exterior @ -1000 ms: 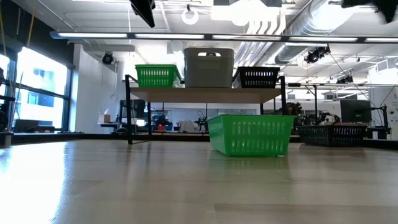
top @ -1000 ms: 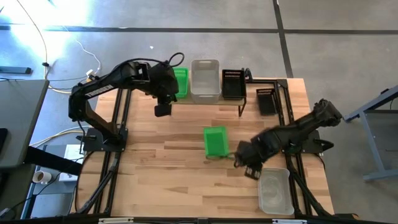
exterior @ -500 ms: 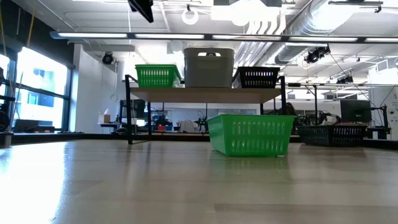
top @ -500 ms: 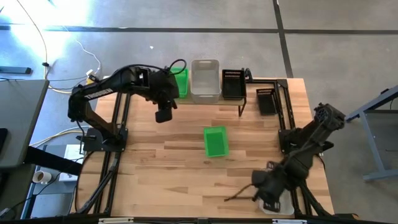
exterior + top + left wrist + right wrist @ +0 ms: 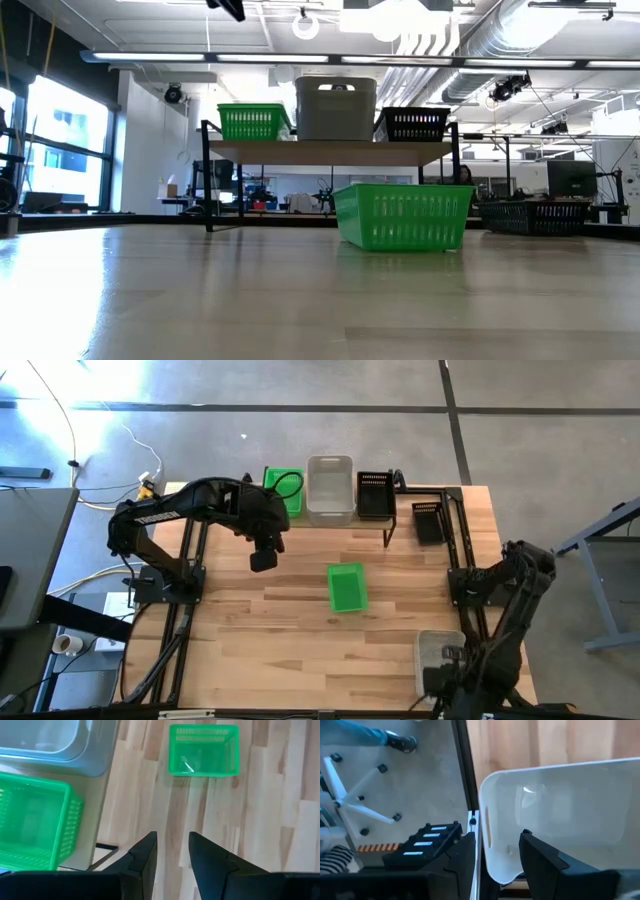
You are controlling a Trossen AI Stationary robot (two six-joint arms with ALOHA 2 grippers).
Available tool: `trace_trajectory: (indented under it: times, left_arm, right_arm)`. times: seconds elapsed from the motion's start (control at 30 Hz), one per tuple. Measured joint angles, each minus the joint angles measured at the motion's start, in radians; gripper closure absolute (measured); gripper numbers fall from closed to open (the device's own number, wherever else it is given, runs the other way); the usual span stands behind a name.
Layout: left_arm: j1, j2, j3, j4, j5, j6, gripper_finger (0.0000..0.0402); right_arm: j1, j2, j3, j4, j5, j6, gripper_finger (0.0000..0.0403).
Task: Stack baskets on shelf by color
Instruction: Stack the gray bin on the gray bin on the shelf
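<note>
Baskets were seen in several places: a green basket (image 5: 283,491), a whitish basket (image 5: 330,488) and a black basket (image 5: 375,493) were lined up on the shelf (image 5: 330,152) along the tabletop's far edge, and a second green basket (image 5: 347,587) was set upright near the tabletop's middle. The left gripper (image 5: 171,851), jaws parted and empty, was held above the bare wood between shelf and middle. The right gripper (image 5: 497,851), jaws spread, was positioned over the rim of another whitish basket (image 5: 560,810) at the near right corner.

free: tabletop (image 5: 260,630) L half | blocked: green basket (image 5: 347,587) ctr, shelf (image 5: 340,520) far edge
</note>
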Motion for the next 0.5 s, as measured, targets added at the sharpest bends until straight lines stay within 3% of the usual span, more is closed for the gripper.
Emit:
trace_trajectory:
  times: [0.5]
  left_arm:
    - [-0.044, 0.0, 0.0, 0.0, -0.001, -0.027, 0.03]
  right_arm:
    - [0.067, 0.175, 0.0, 0.077, -0.043, 0.006, 0.0265]
